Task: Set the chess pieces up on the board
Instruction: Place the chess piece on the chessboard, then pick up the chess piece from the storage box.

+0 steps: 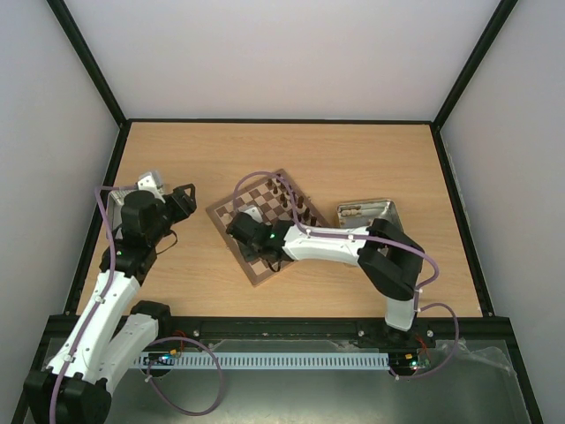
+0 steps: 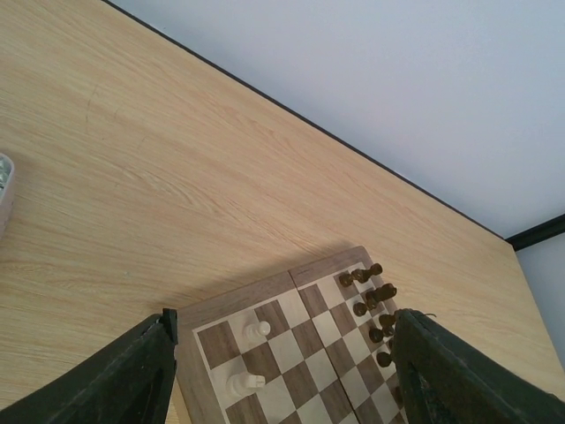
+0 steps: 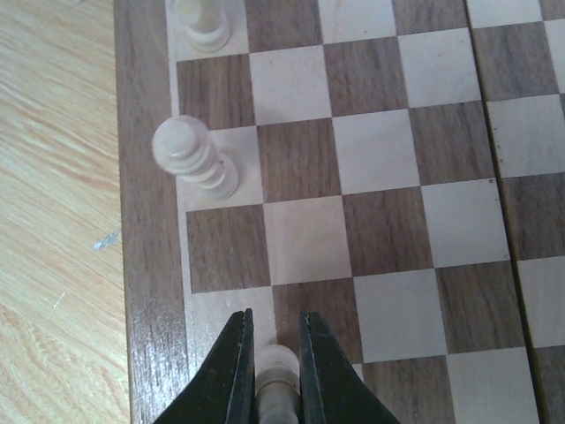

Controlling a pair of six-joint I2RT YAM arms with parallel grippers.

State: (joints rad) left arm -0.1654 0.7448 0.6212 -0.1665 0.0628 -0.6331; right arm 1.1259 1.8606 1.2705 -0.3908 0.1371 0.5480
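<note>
Cream chessmen [image 3: 190, 159], brown-and-beige checked board [image 3: 388, 159], seemingly silvery tin [image 1: 381, 214]

Right pincer [image 3: 275, 331] clamping cream piece [image 3: 276, 369], possibly a pawn, at board [image 3: 388, 150] edge

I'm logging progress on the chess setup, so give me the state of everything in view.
Left gripper: open, empty.
Right gripper: shut on a cream piece.
Gripped cream piece: upright between the fingers.
Two cream pieces: standing on edge squares.
Dark chessmen: standing along the opposite side.
Board: flat on the table, mostly bare.
Tin: open, cream pieces inside.
</note>
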